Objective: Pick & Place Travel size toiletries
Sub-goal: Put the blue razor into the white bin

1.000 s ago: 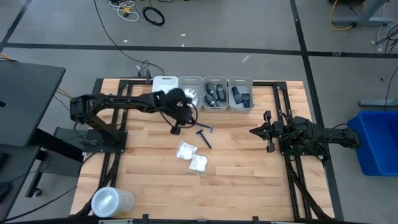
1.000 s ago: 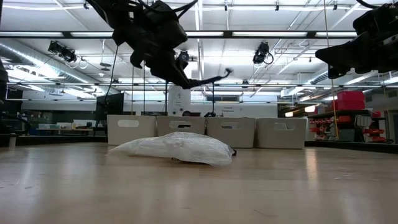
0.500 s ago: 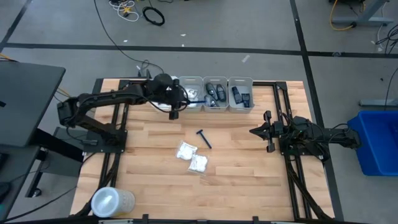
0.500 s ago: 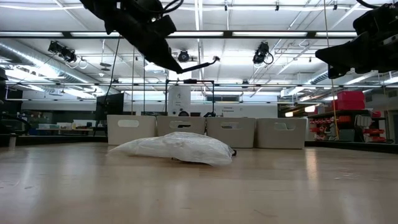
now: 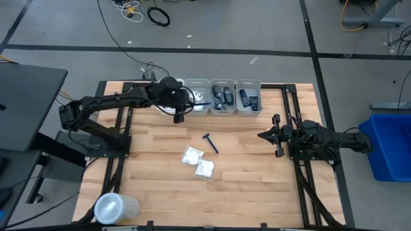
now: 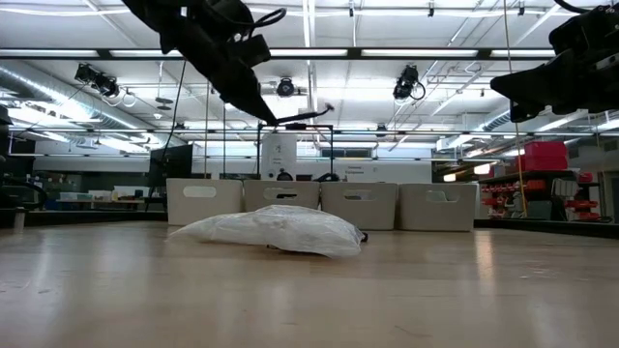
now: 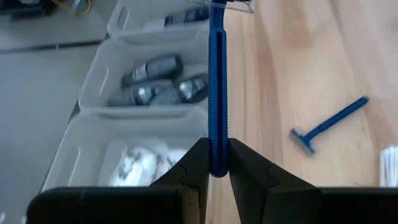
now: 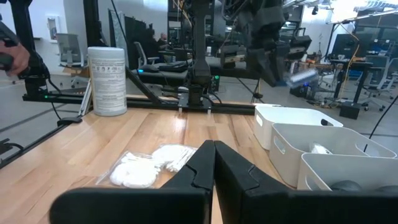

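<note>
Wooden tabletop carries everything, with a row of white bins along its far edge. At the near left corner stands a white tub, not part of the job. The left gripper hovers at the near rim of the left bins, its fingers pinched on a blue razor by the handle end. The handle's long axis runs straight out from the fingertips, head outermost, over the seam between bins and table; the drop probably depends on swinging that head over a bin. Right of it, a second razor lies loose mid-table, slanted, with two white packets just nearer. The right gripper waits at the right, closed and empty, farther from the bins.
</note>
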`<state>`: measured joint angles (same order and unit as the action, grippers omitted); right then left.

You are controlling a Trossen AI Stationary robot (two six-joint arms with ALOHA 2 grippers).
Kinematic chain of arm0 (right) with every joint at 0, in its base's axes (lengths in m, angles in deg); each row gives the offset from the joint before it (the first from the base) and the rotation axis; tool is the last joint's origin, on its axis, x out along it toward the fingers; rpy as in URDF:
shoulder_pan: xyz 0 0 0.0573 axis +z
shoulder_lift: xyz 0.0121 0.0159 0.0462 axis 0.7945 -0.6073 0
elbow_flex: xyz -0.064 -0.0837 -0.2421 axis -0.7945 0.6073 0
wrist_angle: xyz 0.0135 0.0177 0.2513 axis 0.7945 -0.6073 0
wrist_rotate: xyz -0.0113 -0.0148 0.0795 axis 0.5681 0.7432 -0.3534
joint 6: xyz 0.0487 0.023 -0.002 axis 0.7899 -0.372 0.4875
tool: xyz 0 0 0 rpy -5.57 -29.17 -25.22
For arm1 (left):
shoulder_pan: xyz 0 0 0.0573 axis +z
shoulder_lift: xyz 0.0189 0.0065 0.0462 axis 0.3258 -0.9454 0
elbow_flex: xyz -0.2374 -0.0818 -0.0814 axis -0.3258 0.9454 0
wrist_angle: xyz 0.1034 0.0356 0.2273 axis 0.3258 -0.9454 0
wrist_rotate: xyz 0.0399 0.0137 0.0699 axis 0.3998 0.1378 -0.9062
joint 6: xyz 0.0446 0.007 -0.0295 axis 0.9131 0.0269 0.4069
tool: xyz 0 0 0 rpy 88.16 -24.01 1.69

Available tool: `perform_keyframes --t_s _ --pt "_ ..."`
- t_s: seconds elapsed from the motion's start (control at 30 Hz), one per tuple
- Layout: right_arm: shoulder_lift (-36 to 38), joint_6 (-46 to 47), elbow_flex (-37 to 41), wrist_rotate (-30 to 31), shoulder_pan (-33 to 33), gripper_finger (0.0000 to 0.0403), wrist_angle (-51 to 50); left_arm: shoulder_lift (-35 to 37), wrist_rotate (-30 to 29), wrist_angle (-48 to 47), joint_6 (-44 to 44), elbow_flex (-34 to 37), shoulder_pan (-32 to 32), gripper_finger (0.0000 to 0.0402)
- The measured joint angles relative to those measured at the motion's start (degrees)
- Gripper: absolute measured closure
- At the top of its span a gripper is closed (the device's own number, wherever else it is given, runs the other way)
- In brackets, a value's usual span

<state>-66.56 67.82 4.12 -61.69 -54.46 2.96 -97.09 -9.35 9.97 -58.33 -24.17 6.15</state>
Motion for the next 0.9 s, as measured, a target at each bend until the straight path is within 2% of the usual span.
perform_keyframes --t_s 0.1,0.57,0.9 --pt "0.0 -0.02 0.01 -0.02 0.01 0.0389 0.0 0.0 -1.79 -1.56 -1.5 0.85 0.17 0.0344" --pt "0.0 -0.02 0.0 -0.02 0.0 0.0389 -0.01 0.0 -1.84 -5.26 -2.79 1.81 3.87 0.0344" --pt "0.0 -0.02 0.0 -0.02 0.01 0.0389 0.0 0.0 -6.63 -8.85 -10.59 1.81 7.88 0.0344"
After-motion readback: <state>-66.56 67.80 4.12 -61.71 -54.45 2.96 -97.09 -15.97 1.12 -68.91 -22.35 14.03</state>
